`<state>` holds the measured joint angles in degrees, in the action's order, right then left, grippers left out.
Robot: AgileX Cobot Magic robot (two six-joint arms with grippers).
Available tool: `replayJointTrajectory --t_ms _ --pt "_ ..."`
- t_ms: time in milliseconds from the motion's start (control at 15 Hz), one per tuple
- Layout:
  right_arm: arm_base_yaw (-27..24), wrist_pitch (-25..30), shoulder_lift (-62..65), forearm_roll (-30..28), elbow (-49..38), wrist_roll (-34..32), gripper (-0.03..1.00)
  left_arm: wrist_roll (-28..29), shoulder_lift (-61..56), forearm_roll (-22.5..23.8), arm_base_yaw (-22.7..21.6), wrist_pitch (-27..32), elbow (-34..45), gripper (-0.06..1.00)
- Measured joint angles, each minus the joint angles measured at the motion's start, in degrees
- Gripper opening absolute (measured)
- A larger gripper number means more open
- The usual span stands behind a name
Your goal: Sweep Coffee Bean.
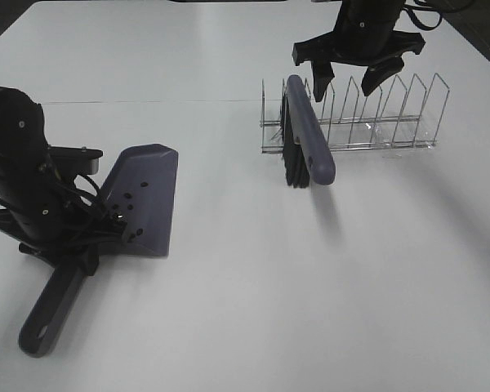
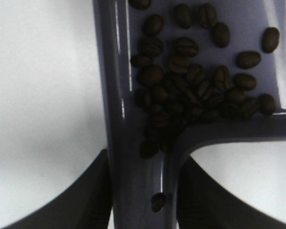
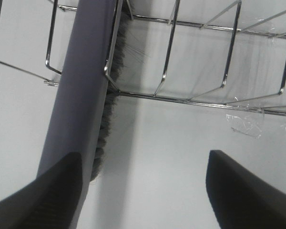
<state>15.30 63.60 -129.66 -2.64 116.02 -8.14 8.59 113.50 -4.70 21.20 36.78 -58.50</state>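
The coffee beans (image 2: 190, 90) lie heaped in the purple-grey dustpan (image 1: 147, 196), mostly at its back wall where the handle begins; one bean sits down the handle's groove. My left gripper (image 2: 143, 202) is shut on the dustpan's handle (image 1: 53, 306), a dark finger (image 2: 86, 200) on each side. The purple brush (image 1: 309, 135) stands on edge in the wire rack (image 1: 376, 135), bristles (image 3: 112, 90) facing down and sideways. My right gripper (image 1: 345, 86) hangs open just above the rack, its fingers (image 3: 43, 195) straddling empty space beside the brush handle (image 3: 78, 100), holding nothing.
The wire rack has several upright dividers and stands at the table's far right, with a scrap of clear tape (image 3: 243, 125) at its base. The white table (image 1: 253, 310) carries the pan at the left. The left arm's black body (image 1: 20, 171) rises beside the pan.
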Motion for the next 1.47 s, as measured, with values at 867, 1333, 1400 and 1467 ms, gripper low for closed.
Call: replayJointTrajectory --t_ms 867,1333,1400,1467 --pt "0.0 5.1 4.01 0.0 0.0 0.0 0.63 -0.06 0.0 -0.97 0.11 0.0 0.0 0.64" --pt "0.0 6.19 4.81 0.34 0.0 1.2 0.63 -0.11 -3.38 -0.86 0.11 10.83 -6.25 0.73" --pt "0.0 6.19 4.98 1.15 0.0 1.26 0.63 -0.17 -4.13 -0.8 0.11 12.61 -7.91 0.73" --pt "0.0 6.25 5.5 2.06 0.0 1.49 0.63 -0.17 -5.16 -0.52 0.11 14.44 -9.4 0.73"
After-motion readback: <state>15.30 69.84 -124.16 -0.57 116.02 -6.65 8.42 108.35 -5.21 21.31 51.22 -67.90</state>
